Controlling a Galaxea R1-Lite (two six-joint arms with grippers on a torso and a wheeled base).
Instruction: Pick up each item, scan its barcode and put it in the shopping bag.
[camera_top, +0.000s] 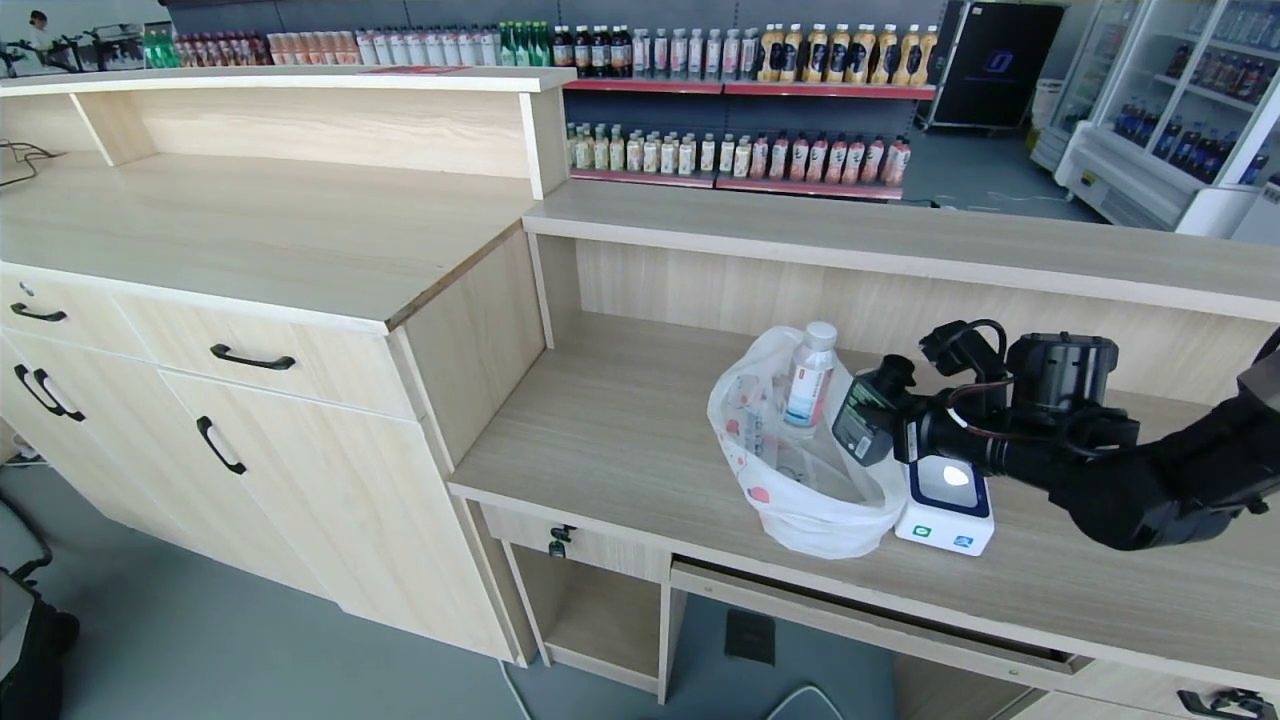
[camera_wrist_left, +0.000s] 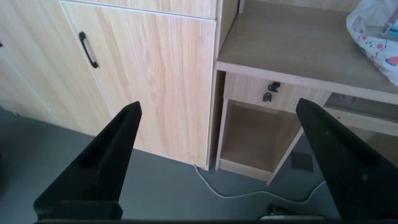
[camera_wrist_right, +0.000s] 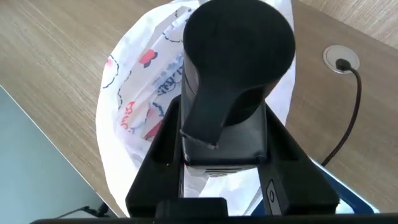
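Right pincer (camera_wrist_right: 227, 155) is clamped on a dark bottle (camera_top: 862, 420) with a black cap. It holds it over the near rim of the shopping bag (camera_top: 820, 525), just beside the scanner (camera_top: 945, 505) on the bench (camera_top: 620, 430). Left pincer (camera_wrist_left: 219, 106) has its fingers apart and holds nothing. It is held high in front of the cabinets, well away from the bag.

Can't tell which way the barcode faces, so if the scan isn't logged, bagging now skips it.

Risks, my read:
- Bag is thin and floppy. Letting go over the rim instead of the mouth likely folds the wall, and the bottle rolls off onto the bench.
- A clear bottle (camera_top: 810, 380) already stands in the bag. A drop from height could knock it over.
- Fingers low inside could catch the film and drag the bag on the way out.
- Scanner is close, so a wide swing could nudge it.
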